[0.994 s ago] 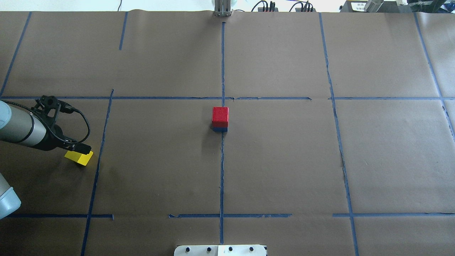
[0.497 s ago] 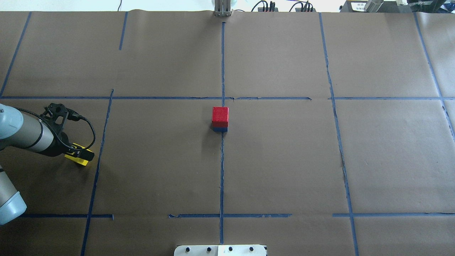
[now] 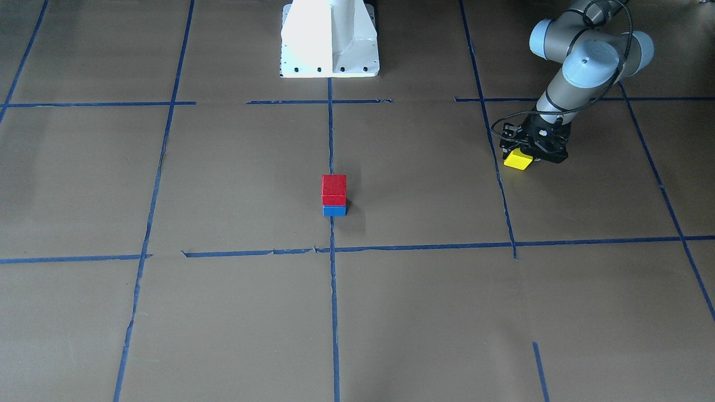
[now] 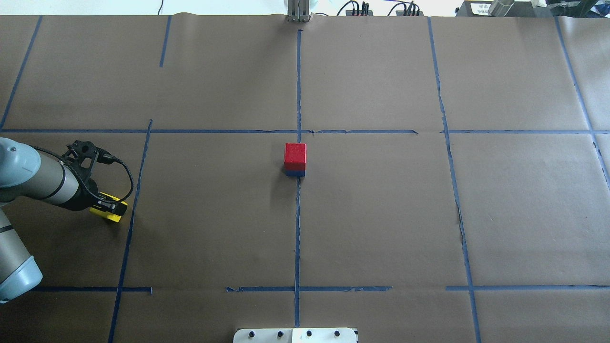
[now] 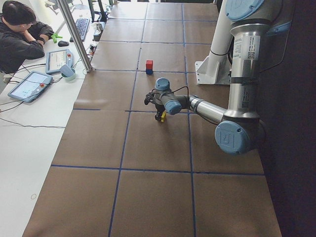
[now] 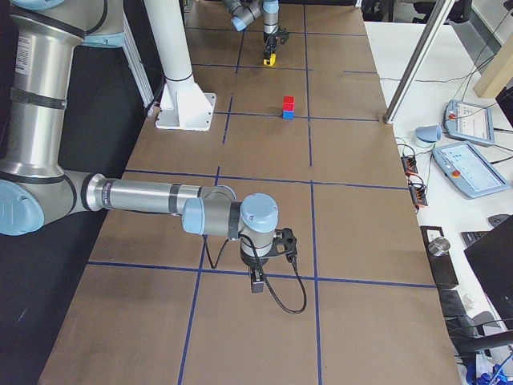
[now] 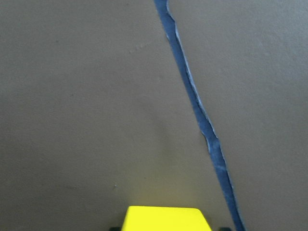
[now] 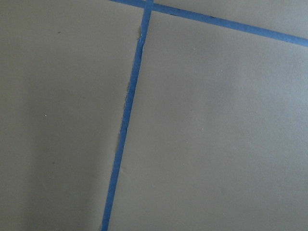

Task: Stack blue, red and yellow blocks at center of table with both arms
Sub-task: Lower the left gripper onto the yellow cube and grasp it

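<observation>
Jaws of the left gripper [image 4: 110,209] straddle the yellow block [image 3: 516,161], well left of center; whether they pinch it, I cannot tell. At center the red block [image 3: 334,190] already sits on the blue block [image 3: 334,210], so only yellow's lift and placing remain.

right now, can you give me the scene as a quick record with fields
stack: red block on blue block, at the centre of the table, on the tape line
yellow block: off the stack, on the robot's left side
left gripper: down over the yellow block; grip cannot be told
right gripper: over bare paper, far from the blocks; open or shut cannot be told
left to do: yellow block onto red block
</observation>
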You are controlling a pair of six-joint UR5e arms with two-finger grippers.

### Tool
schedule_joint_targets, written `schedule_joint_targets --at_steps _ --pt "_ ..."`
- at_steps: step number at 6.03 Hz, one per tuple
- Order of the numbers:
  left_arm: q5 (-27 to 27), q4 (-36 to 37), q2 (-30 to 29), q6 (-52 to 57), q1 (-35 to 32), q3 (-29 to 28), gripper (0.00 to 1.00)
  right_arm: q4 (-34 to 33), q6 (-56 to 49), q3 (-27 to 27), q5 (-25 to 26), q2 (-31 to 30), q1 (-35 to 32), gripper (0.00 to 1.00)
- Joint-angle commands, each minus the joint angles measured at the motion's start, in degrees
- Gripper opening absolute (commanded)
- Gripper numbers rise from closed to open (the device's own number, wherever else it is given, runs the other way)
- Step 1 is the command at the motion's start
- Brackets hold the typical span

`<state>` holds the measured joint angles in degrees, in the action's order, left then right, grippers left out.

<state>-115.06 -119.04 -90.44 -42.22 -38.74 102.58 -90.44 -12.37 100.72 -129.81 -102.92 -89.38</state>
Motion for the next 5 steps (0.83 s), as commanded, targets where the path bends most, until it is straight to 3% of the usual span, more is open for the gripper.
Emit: schedule_joint_targets --at_steps 1,3,4,5 --pt "-0.34 4.64 -0.61 -0.06 -0.10 3.74 0.05 -0.09 0.06 0.00 0.00 0.00 0.09 1.00" --pt "0.01 27.95 -14.15 -1.37 -0.10 9.55 0.05 0.00 0.06 0.00 0.00 0.00 0.09 1.00" --pt "0.36 36.77 -24.41 -4.25 0.16 8.35 0.06 0.00 0.06 0.00 0.00 0.00 0.09 1.00" --pt "0.36 39.03 -30.43 -9.41 0.68 6.25 0.06 0.00 0.06 0.09 0.00 0.00 0.09 1.00"
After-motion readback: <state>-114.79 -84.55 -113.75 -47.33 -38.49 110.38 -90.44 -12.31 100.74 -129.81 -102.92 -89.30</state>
